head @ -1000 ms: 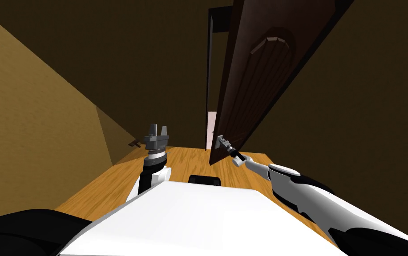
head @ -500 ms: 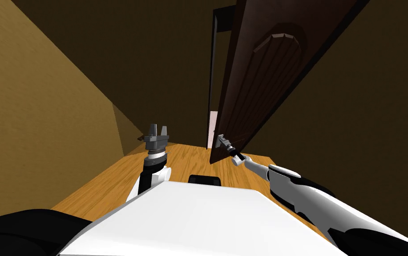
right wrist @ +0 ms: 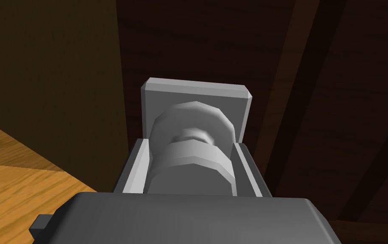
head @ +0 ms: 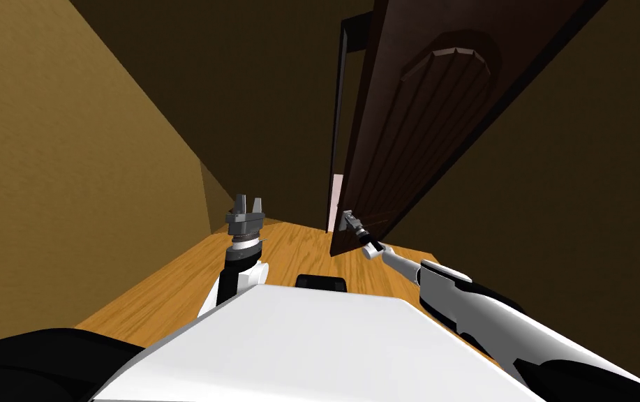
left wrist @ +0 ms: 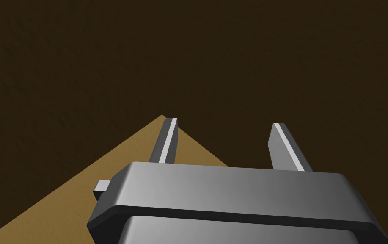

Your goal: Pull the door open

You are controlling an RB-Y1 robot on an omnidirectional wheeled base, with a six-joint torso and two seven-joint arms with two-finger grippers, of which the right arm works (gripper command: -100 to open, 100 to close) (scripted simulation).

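The right gripper [right wrist: 191, 144] presses its fingers [right wrist: 136, 169] on both sides of a grey knob [right wrist: 192, 163] on the dark brown door [right wrist: 315, 106].

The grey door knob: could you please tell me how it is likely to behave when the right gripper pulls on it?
The knob looks rigid and rounded, so it may turn or slip between the right gripper's flat fingers. Its faceted sides probably give the fingers some purchase. The tall dark door is probably heavy and stiff.
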